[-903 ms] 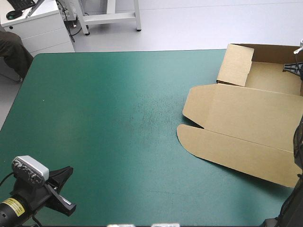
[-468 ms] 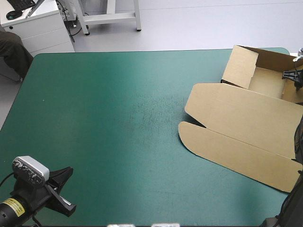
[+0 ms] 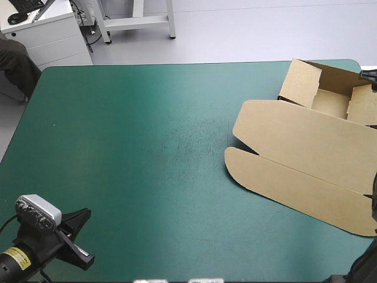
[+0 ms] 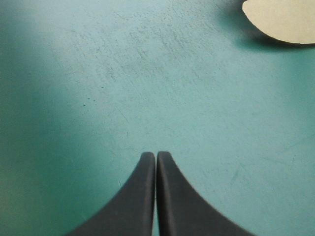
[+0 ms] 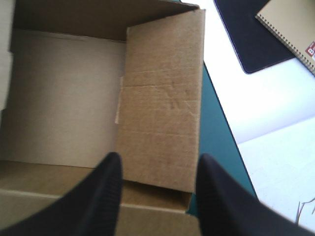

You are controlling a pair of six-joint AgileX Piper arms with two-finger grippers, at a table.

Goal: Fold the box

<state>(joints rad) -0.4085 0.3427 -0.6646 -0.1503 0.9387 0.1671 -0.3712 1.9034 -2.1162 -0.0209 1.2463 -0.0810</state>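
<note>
Left gripper (image 4: 156, 156): parked low over the near left corner of the table. Its black fingers are pressed together into one point and hold nothing. It sits well apart from the work, probably to keep out of the way.
Teal-green cover (image 3: 129, 147): bare across the left and middle. Only a rounded corner of brown board shows ahead of the left gripper.
Box (image 3: 306, 141): brown board on the right side of the table, running up to the far right corner, within the right arm's reach.
Lid (image 3: 288, 177): two long panels with rounded ends, lying flat on the cover on the near side of the tray. Laid out like this, they leave the tray open from above.
Tray (image 3: 330, 103): at the far right corner, with the left and far walls raised.
Side wall (image 5: 162, 113): a creased panel folded inward over the tray's right side.
Right gripper (image 5: 158, 161): over the tray with its fingers spread wide. The side wall lies below them, and they grip nothing.
Step in hand: judged to be setting or tucking this wall.
Risk: the wall may spring outward.
</note>
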